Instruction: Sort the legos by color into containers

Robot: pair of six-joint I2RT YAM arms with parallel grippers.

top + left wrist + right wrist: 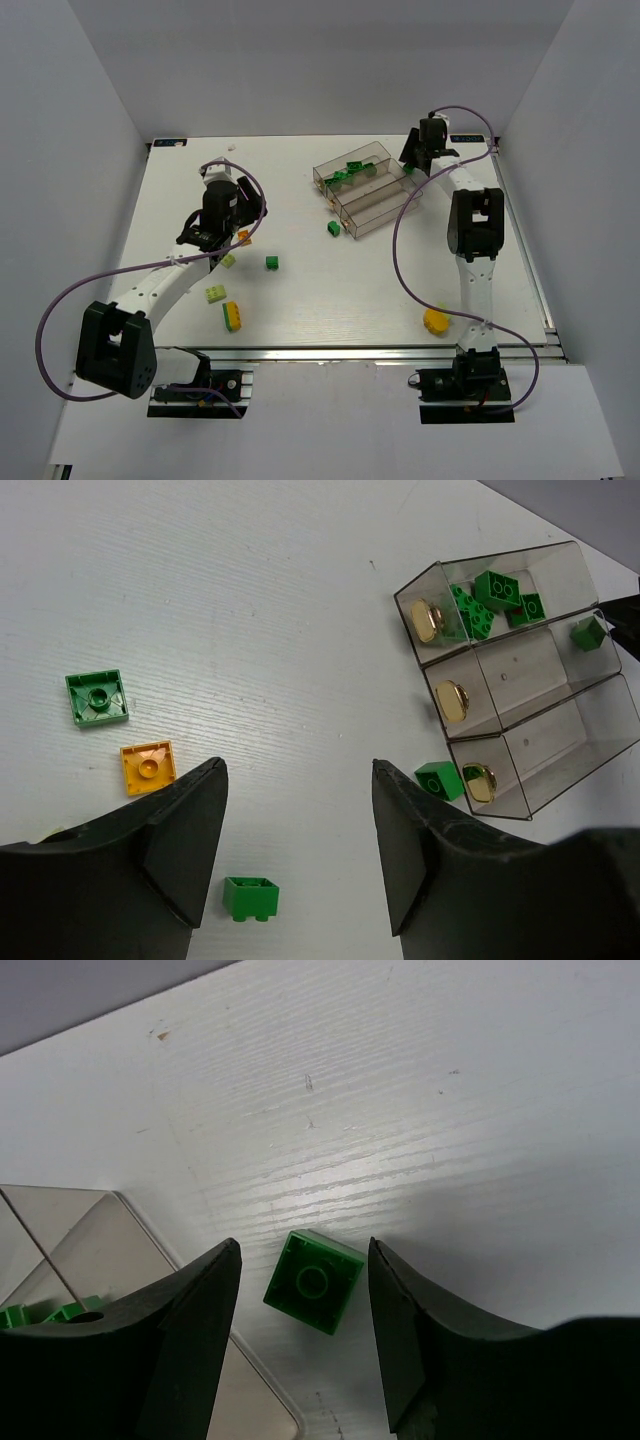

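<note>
Green brick (313,1295) — between spread right gripper (303,1252) fingers (190,1345), beside the containers (120,1222)

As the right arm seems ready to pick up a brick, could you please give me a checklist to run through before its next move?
1. The right end effector is open: ok, jaws apart.
2. The green brick sits between the jaws: ok. It lies on the table, turned at an angle to them.
3. That brick is clear of the tray: ok, bare table shows between them.
4. The place for green is known: ok, one outer trough already holds green bricks.
5. The jaws are low enough to grip: cannot tell.
6. The left end effector is out of the way: ok, open, empty and apart from the tray.
</note>
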